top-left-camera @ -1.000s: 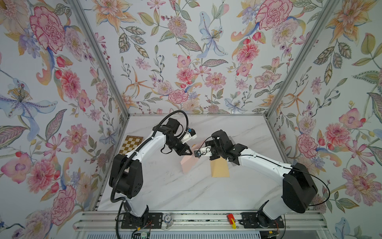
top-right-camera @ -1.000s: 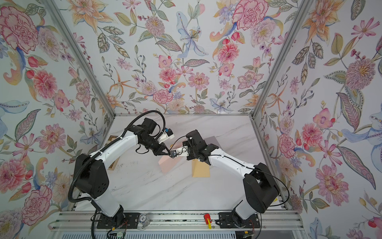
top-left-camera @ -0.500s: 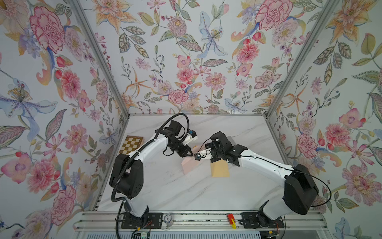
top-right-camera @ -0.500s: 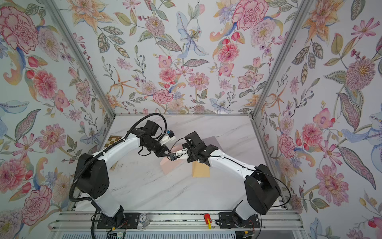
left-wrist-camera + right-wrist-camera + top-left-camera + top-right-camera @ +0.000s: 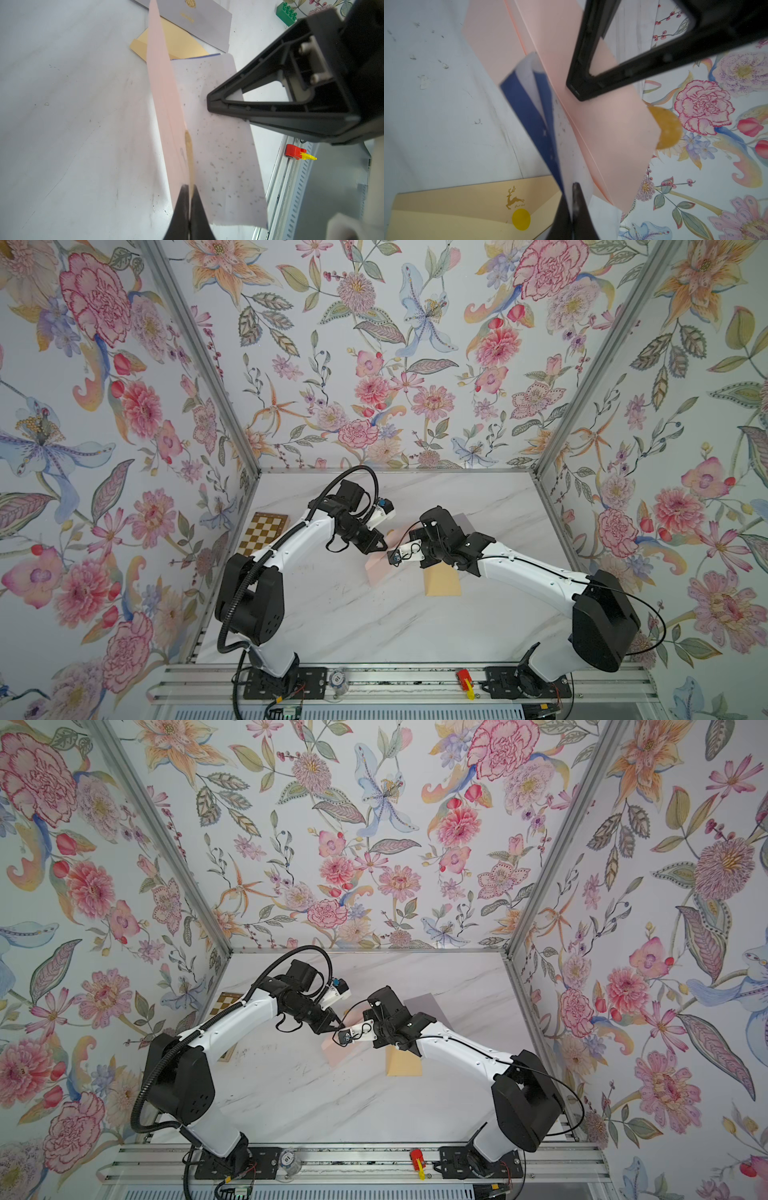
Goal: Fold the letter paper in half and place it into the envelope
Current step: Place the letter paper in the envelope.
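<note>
Left gripper (image 5: 189, 188) clamps the pink envelope (image 5: 162, 83) by its flap, right gripper (image 5: 574, 191) the folded letter paper (image 5: 224, 155); both have barely shifted, so your insertion remains undone.

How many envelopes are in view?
3: a pink envelope pinched in the left fingers, a gold envelope flat on the table, and a grey envelope farther back. Others may be hidden.

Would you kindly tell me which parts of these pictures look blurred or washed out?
Right wrist view: the letter paper near the lens blurred, the tan envelope sharper. Left wrist view: left gripper soft. In both top views: pink envelope pale against the table.
</note>
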{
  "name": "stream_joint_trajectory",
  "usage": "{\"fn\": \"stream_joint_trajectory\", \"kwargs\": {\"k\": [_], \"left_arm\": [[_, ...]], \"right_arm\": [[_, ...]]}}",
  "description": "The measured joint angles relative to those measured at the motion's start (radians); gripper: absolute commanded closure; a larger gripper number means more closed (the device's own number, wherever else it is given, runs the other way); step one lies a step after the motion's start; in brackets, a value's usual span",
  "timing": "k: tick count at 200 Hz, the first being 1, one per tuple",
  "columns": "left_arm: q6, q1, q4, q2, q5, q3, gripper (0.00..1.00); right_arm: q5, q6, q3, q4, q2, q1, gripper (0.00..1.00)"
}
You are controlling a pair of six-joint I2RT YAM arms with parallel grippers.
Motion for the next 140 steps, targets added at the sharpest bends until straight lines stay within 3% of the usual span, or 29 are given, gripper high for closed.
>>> {"fn": "stream_joint_trajectory", "kwargs": {"k": [53,140], "left_arm": [[-0.005,-0.019,-0.003,-0.008,-0.001,-0.002,1.0],[-0.034,-0.065,0.016,-0.008,0.0,-0.023,1.0]], "right_arm": [[0.05,0.0,-0.024,0.033,0.005,0.0,1.0],[0.01,-0.008,-0.068,0.054,-0.004,0.003,1.0]]}}
